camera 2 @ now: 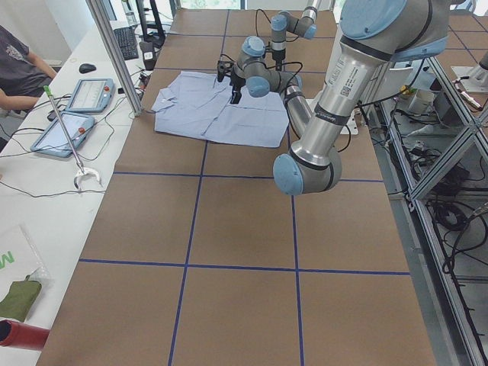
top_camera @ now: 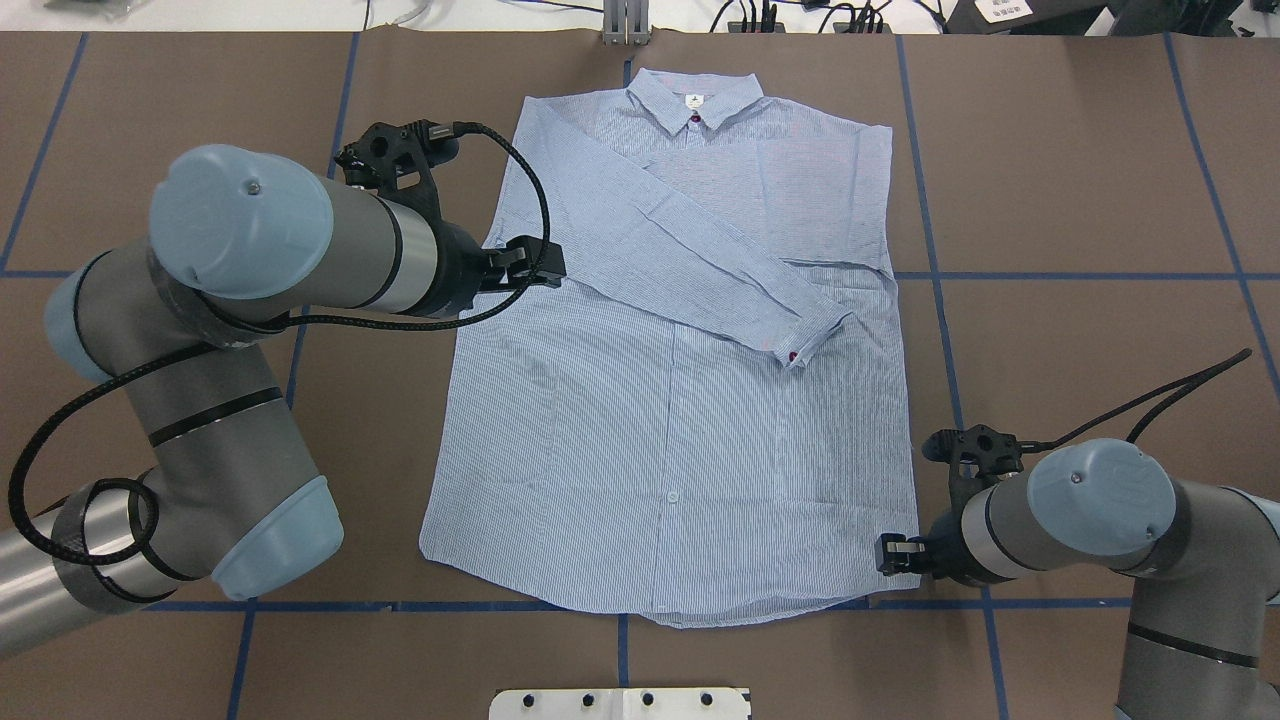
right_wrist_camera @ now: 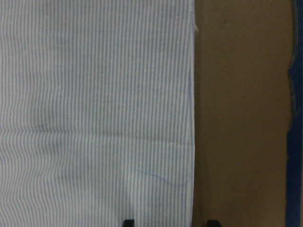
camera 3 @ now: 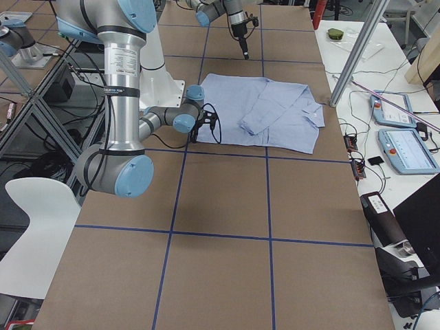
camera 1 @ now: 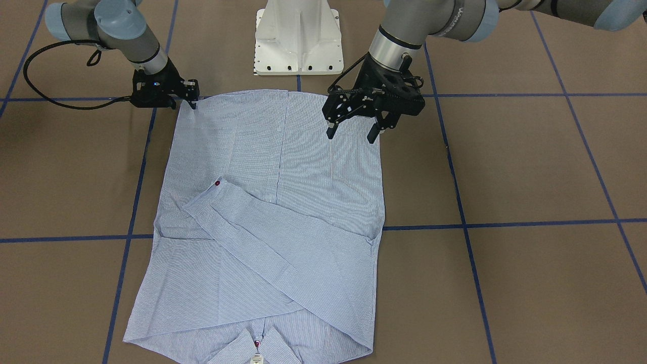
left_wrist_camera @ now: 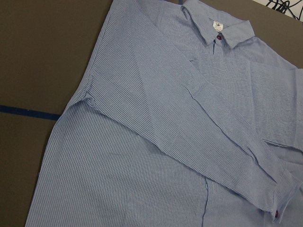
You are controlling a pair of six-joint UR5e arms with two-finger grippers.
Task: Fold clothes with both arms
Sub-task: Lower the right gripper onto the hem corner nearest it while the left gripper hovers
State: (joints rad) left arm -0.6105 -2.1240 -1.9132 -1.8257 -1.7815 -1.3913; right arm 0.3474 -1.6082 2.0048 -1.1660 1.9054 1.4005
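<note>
Shirt (top_camera: 680,400) likely needs both hem corners pinched together: right fingers (camera 1: 193,101) straddle theirs, released; left fingers (camera 1: 330,129), also released, hover above.

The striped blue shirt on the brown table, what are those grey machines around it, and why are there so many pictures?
Those are two robot arms, each ending in a black two-finger gripper. One camera looks down from behind the robot and one faces it. Two more stand at the table's ends, and one rides on each wrist, giving the close-ups of cloth. The shirt lies flat on the table, front up, with both sleeves folded across the chest. The left gripper is open above the shirt's side. The right gripper is open, low at a bottom hem corner. Neither has closed on the cloth.
</note>
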